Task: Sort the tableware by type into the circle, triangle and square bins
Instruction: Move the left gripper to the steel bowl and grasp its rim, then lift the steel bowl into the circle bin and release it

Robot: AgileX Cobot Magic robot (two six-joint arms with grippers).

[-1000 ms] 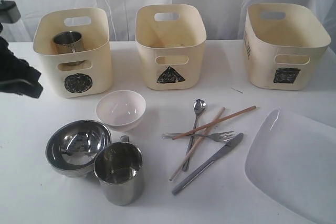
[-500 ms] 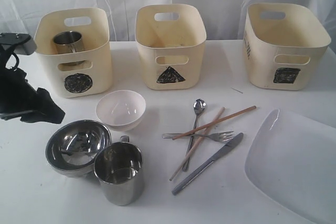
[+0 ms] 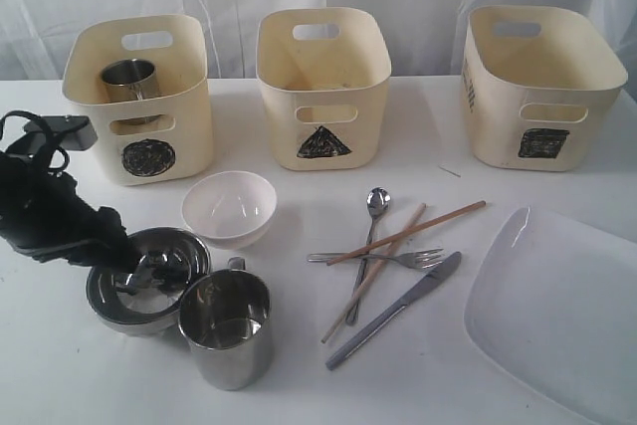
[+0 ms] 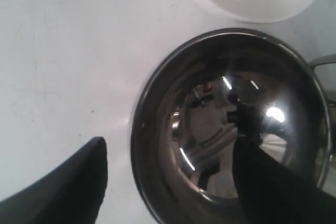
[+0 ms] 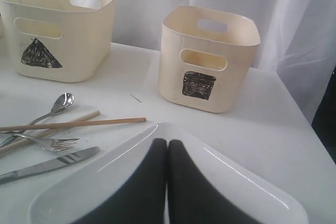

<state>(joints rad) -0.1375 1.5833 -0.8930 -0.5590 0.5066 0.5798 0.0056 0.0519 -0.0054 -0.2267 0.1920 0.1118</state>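
The white worktop (image 3: 60, 375) carries everything. The plate (image 3: 557, 316) lies at its near right corner. In the right wrist view, the right fingers (image 5: 147, 182) hang over the plate, pressed flat together and holding nothing.

Three bins stand in a row at the back: the circle bin (image 3: 189, 136) on the left, the triangle bin (image 3: 284, 131) in the middle and the square bin (image 3: 498, 121) on the right. One mug (image 3: 129, 80) stands upright inside the circle bin.

The steel bowl (image 3: 164, 271) sits near the front left, with the left arm (image 3: 50, 216) reaching down onto its far-left rim. The left fingers (image 4: 68, 187) are spread wide and straddle that rim, one outside over the worktop and one inside over the bowl's hollow. I cannot tell whether either touches the metal.

The white bowl (image 3: 229, 206) rests just behind the steel bowl. A second mug (image 3: 226, 330) stands upright against the steel bowl's near-right side.

Between the bowls and the plate lies the cutlery. The knife (image 3: 393, 311) is nearest the plate. The two chopsticks (image 3: 398, 236) cross each other over the fork (image 3: 393, 259) and the handle of the spoon (image 3: 375, 204).
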